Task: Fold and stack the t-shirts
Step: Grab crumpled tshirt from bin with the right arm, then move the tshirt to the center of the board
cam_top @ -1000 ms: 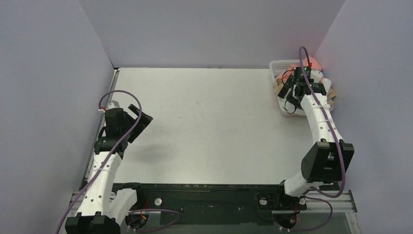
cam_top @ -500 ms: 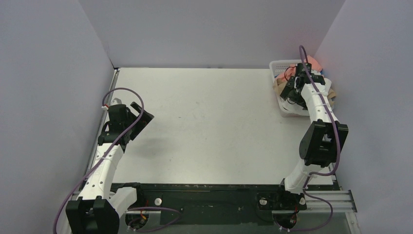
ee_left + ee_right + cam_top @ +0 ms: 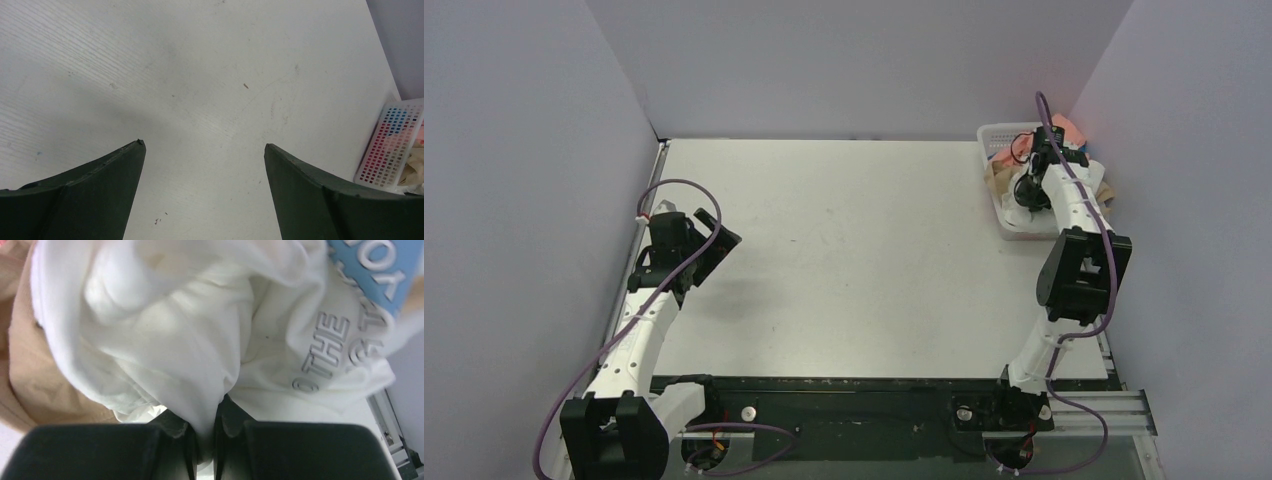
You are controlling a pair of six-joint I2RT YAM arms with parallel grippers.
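Leaving the left gripper (image 3: 204, 145) spread wide and empty above the left edge of the counter (image 3: 854, 250), attend to the far right corner. With the right gripper (image 3: 204, 432) nipped tight around a fold of the white t-shirt (image 3: 165, 340), heaped in the basket (image 3: 996, 135) against the tan t-shirt (image 3: 30, 380), lift slowly and straight up. Shake any clinging neighbour cloth loose, then carry toward the counter's middle for spreading flat.

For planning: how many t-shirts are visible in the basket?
4: white tee, pinched by right end effector; tan tee beside it; pink tee at far side; blue tee beside and under the pink. More may be hidden.
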